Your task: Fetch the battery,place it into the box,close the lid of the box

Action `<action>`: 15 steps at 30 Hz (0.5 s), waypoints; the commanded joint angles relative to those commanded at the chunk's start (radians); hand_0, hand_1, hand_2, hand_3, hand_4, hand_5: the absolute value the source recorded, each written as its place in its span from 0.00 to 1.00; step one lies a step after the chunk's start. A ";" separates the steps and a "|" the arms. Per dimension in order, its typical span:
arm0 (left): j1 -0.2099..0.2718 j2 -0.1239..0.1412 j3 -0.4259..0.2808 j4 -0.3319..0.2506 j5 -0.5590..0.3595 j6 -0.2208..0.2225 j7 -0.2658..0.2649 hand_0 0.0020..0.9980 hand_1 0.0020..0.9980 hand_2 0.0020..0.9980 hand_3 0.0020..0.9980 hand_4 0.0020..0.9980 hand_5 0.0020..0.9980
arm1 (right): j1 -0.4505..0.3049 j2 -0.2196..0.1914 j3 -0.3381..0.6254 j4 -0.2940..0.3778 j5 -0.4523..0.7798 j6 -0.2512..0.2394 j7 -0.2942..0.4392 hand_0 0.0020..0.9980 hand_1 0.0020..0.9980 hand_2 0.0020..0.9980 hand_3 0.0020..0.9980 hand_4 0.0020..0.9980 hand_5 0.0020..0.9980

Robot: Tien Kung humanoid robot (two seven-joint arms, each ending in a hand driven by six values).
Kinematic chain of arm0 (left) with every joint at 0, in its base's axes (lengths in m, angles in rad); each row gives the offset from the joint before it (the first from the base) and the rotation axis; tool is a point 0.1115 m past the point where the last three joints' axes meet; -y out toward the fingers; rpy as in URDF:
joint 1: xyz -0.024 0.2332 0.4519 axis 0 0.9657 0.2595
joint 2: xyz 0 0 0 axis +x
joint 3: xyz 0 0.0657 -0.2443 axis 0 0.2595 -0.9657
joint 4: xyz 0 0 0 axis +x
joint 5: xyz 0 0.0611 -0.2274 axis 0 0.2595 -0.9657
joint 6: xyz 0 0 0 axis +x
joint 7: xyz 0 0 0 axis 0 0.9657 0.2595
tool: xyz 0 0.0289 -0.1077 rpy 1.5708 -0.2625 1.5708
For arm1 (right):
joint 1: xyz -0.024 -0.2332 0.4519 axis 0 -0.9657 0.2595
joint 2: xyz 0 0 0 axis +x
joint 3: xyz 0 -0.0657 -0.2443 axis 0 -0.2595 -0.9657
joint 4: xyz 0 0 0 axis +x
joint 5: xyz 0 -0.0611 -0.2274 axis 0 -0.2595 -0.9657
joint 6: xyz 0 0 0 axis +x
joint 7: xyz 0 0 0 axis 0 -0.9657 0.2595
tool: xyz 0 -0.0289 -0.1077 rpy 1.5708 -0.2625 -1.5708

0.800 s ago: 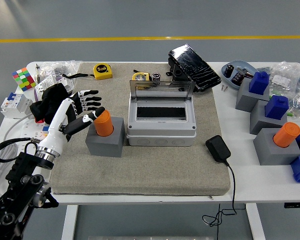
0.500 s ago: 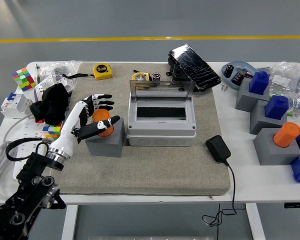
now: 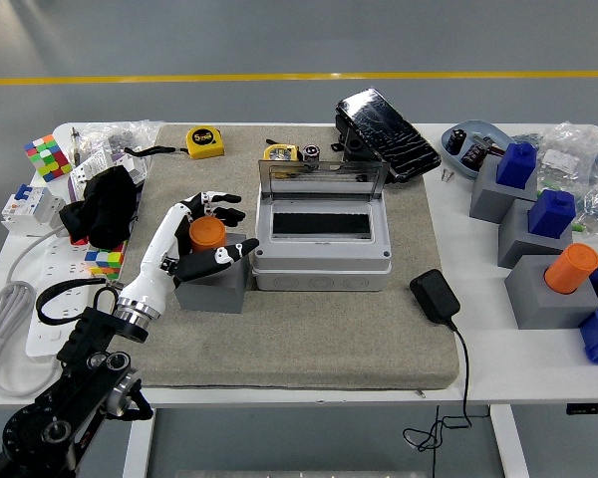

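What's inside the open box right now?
The box shows a white interior with a dark slot across it and no battery inside. The orange battery sits in its gray holder, the left robot hand around it. The box floor below the slot is hidden.

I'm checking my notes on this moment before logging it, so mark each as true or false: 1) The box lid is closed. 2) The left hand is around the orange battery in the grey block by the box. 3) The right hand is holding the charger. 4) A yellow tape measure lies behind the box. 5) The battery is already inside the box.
1) False. The box stands open, its lid tilted up at the back.
2) True. The left hand has spread fingers on either side of the orange battery in its grey block; no firm grasp shows.
3) False. No right hand is in view; the charger lies alone.
4) True, the tape measure is there.
5) False. It sits in the block.
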State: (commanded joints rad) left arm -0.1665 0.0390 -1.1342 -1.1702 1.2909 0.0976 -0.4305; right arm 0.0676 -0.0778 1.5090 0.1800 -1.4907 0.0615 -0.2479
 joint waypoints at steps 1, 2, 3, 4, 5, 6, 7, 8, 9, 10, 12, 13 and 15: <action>-0.002 -0.003 0.001 0.004 -0.005 0.002 -0.003 0.35 0.45 0.44 0.52 1.00 0.12 | 0.000 0.000 0.001 0.000 -0.001 0.000 0.000 0.64 0.65 0.66 0.58 0.97 0.58; -0.005 -0.005 0.001 0.008 -0.008 0.004 -0.005 0.35 0.45 0.44 0.52 1.00 0.12 | 0.001 0.000 0.000 0.000 0.000 0.000 0.000 0.64 0.65 0.66 0.58 0.97 0.58; -0.007 -0.008 0.002 0.013 -0.011 0.005 -0.007 0.35 0.45 0.44 0.52 1.00 0.12 | 0.001 0.001 0.001 0.000 0.000 0.000 0.000 0.64 0.65 0.66 0.58 0.97 0.58; -0.009 -0.011 0.001 0.019 -0.016 0.010 -0.012 0.35 0.45 0.44 0.52 1.00 0.12 | 0.001 0.001 0.002 0.000 0.001 0.000 0.000 0.64 0.65 0.66 0.58 0.97 0.58; -0.010 -0.013 0.001 0.022 -0.019 0.013 -0.017 0.24 0.34 0.39 0.47 1.00 0.11 | 0.001 0.001 0.001 0.000 0.002 0.000 0.000 0.64 0.65 0.66 0.58 0.97 0.58; -0.012 -0.014 0.000 0.025 -0.022 0.016 -0.020 0.24 0.34 0.39 0.47 1.00 0.11 | 0.001 0.002 0.002 0.000 0.003 0.000 0.000 0.64 0.65 0.66 0.58 0.97 0.58; -0.013 -0.016 -0.001 0.030 -0.026 0.019 -0.025 0.24 0.34 0.39 0.47 1.00 0.11 | 0.001 0.002 0.003 0.000 0.002 -0.001 0.000 0.64 0.65 0.66 0.58 0.97 0.58; -0.014 -0.017 -0.002 0.032 -0.028 0.021 -0.027 0.24 0.34 0.39 0.47 1.00 0.11 | 0.001 0.002 0.004 0.000 0.001 -0.001 0.000 0.64 0.65 0.66 0.58 0.97 0.58; -0.016 -0.018 -0.003 0.037 -0.033 0.027 -0.035 0.24 0.34 0.39 0.47 1.00 0.11 | 0.001 0.001 0.004 0.000 0.002 -0.001 0.000 0.64 0.65 0.66 0.58 0.97 0.58; -0.018 -0.020 -0.004 0.042 -0.036 0.030 -0.040 0.24 0.34 0.39 0.47 1.00 0.11 | 0.001 0.001 0.005 0.000 0.002 -0.001 0.000 0.64 0.65 0.66 0.58 0.97 0.58; -0.020 -0.022 -0.005 0.050 -0.040 0.037 -0.049 0.13 0.23 0.30 0.36 1.00 0.10 | 0.001 0.001 0.006 0.000 0.001 -0.001 0.000 0.64 0.65 0.66 0.57 0.97 0.58; -0.021 -0.023 -0.006 0.054 -0.040 0.041 -0.053 0.13 0.23 0.30 0.36 1.00 0.10 | 0.001 0.001 0.006 0.000 0.001 -0.001 0.000 0.64 0.65 0.66 0.57 0.97 0.58; -0.022 -0.025 -0.007 0.062 -0.040 0.048 -0.058 0.13 0.23 0.30 0.36 1.00 0.10 | 0.001 0.001 0.006 0.000 0.000 -0.001 0.000 0.64 0.65 0.66 0.57 0.97 0.58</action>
State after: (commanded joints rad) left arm -0.1885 0.0140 -1.1413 -1.1079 1.2513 0.1451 -0.4890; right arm 0.0686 -0.0765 1.5154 0.1800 -1.4903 0.0602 -0.2481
